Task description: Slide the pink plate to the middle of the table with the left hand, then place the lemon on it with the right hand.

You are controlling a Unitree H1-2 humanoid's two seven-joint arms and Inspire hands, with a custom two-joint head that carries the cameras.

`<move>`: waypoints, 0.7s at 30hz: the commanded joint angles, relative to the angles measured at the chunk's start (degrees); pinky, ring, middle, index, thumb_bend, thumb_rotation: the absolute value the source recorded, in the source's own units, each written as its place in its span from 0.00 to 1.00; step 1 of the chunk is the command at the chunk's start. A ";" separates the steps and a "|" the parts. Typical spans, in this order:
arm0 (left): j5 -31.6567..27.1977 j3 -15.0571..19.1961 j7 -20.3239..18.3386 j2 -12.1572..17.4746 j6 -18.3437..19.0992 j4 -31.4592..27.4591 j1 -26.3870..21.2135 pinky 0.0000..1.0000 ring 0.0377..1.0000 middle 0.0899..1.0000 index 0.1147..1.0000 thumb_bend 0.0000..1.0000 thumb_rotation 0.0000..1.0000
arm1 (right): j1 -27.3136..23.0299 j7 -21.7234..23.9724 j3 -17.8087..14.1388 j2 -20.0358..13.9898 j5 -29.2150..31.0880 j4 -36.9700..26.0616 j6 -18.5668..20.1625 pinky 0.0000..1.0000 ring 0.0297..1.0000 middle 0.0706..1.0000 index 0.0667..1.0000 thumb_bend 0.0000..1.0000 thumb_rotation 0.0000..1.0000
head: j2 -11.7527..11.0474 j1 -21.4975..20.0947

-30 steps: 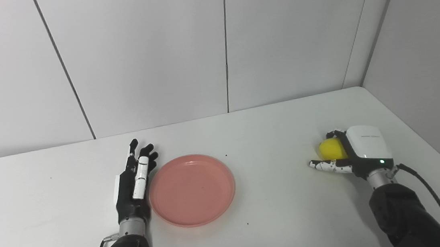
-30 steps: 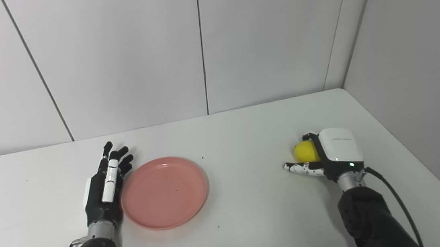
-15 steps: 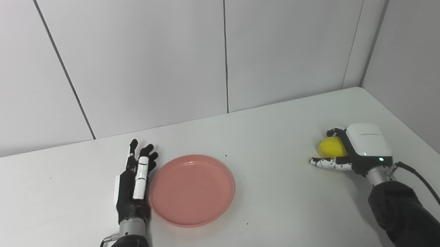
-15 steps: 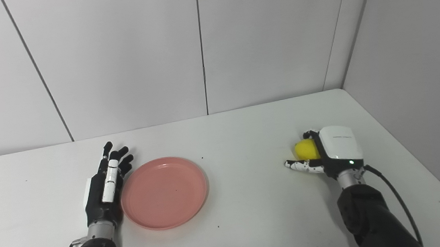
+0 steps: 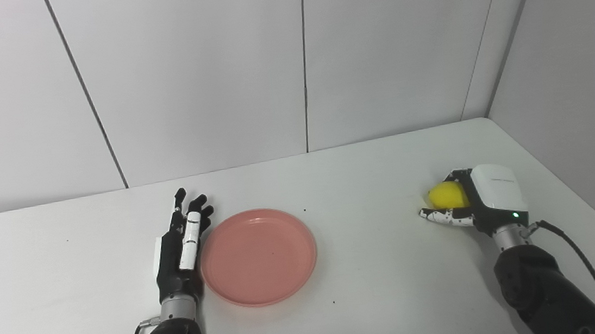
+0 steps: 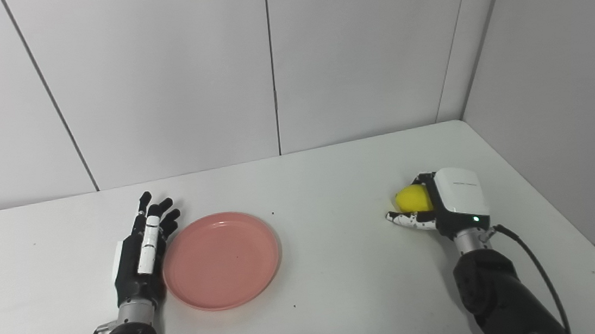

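Left eye view: right hand (image 5: 480, 205) apparently grips lemon (image 5: 446, 196); left hand (image 5: 181, 250) flat, fingers spread

A white table (image 5: 377, 312) with rounded corners fills a corner; pale panelled walls (image 5: 201, 72) (dark seams) rise behind.

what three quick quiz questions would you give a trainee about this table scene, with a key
1. True or false: the lemon already lies on the pink plate.
2. Which hand is closed around the lemon? A) left hand B) right hand
3. Fill in: the left hand lies flat and open beside the plate's ____ rim.

Key:
1. False; the plate holds nothing, and the lemon is far off to its right.
2. B; the right hand wraps it, low over the table.
3. Left.
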 commanded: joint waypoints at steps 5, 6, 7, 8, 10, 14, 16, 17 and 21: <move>-0.13 -0.27 -0.46 -0.22 -0.85 1.82 1.79 0.89 0.84 0.86 0.96 0.52 0.77 | 0.14 1.44 1.08 -1.33 0.58 0.57 -0.12 0.19 0.24 0.28 0.38 0.54 0.37 | -0.05 0.11; -0.24 -0.25 -0.57 -0.20 -0.83 1.88 1.75 0.89 0.84 0.87 0.96 0.52 0.77 | 0.16 1.79 1.14 -1.39 0.66 0.22 0.21 0.19 0.24 0.28 0.38 0.54 0.37 | -0.05 0.11; -0.30 -0.26 -0.68 -0.17 -0.84 1.95 1.72 0.89 0.84 0.87 0.96 0.52 0.77 | 0.13 2.13 1.21 -1.50 0.75 -0.05 0.41 0.20 0.24 0.29 0.39 0.54 0.39 | -0.05 0.11; -0.23 -0.33 -0.71 -0.13 -0.80 1.94 1.73 0.89 0.84 0.87 0.96 0.52 0.77 | 0.19 2.50 1.15 -1.55 0.97 -0.55 0.59 0.22 0.27 0.31 0.41 0.54 0.40 | 0.06 0.26; -0.03 -0.45 -0.61 -0.14 -0.56 1.62 1.81 0.89 0.84 0.87 0.96 0.52 0.78 | 0.54 3.61 0.86 -1.53 1.53 -2.73 1.21 0.24 0.29 0.34 0.45 0.53 0.41 | 0.16 0.33; -0.18 -0.45 -0.62 -0.22 -0.26 1.56 1.77 0.89 0.84 0.87 0.96 0.52 0.78 | 0.89 4.77 0.47 -1.45 2.01 -6.88 1.05 0.21 0.25 0.30 0.41 0.53 0.41 | 0.13 0.48; 0.06 -0.51 -0.47 -0.19 -0.68 2.04 1.61 0.89 0.84 0.86 0.96 0.52 0.78 | 1.01 5.56 0.50 -1.58 1.73 -9.13 0.91 0.20 0.24 0.28 0.40 0.53 0.40 | 0.05 0.51; 0.18 -0.53 -0.39 -0.17 -0.94 2.28 1.54 0.88 0.84 0.86 0.96 0.52 0.77 | 1.02 5.96 0.54 -1.64 1.46 -10.02 0.92 0.20 0.23 0.28 0.39 0.53 0.40 | 0.04 0.52; 0.00 -0.65 -0.60 -0.31 -0.89 2.16 1.48 0.89 0.84 0.86 0.96 0.54 0.77 | 0.97 8.36 0.86 -1.72 -0.02 -14.97 1.64 0.22 0.27 0.33 0.45 0.53 0.40 | -0.03 1.28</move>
